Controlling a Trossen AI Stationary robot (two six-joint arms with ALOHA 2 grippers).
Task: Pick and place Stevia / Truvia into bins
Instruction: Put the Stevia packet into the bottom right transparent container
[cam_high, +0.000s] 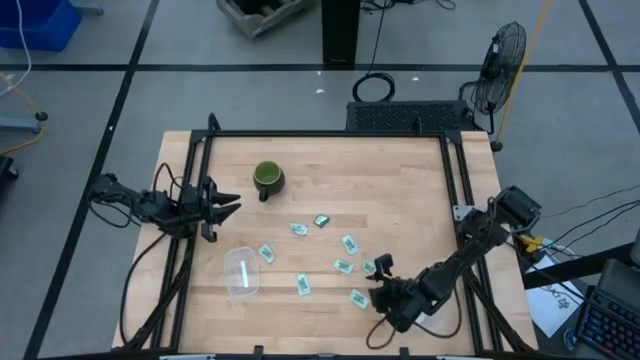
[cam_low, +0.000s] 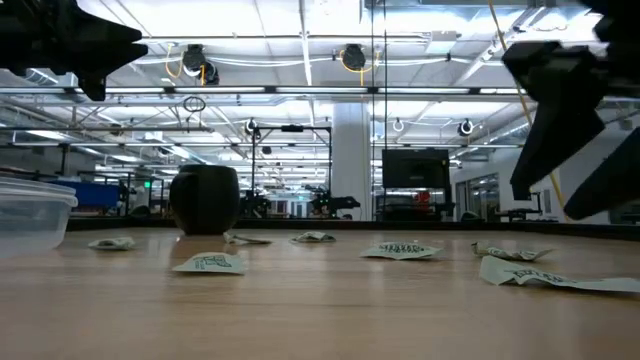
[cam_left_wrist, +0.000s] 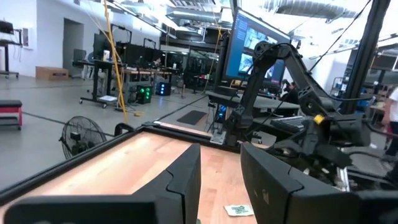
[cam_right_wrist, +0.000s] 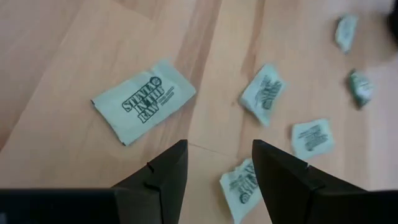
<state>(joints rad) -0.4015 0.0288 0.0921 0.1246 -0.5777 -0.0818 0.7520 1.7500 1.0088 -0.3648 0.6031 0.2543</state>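
Observation:
Several pale green Stevia packets (cam_high: 343, 266) lie flat and scattered on the wooden table, mostly right of centre. My right gripper (cam_high: 378, 268) hovers open above the near-right ones. In its wrist view (cam_right_wrist: 219, 149) one packet (cam_right_wrist: 144, 102) lies just beyond the fingers and another (cam_right_wrist: 242, 183) lies between them, lower down. One clear tub (cam_high: 242, 272) stands near the table's near-left part; it also shows in the low view (cam_low: 30, 215). A second tub is partly in view under my right arm. My left gripper (cam_high: 225, 205) waits open at the left edge, above the table.
A dark green mug (cam_high: 267, 178) stands left of centre toward the far side, seen in the low view as a dark shape (cam_low: 205, 198). A black frame rail (cam_high: 330, 134) runs around the table top. Bare wood lies between the mug and the right rail.

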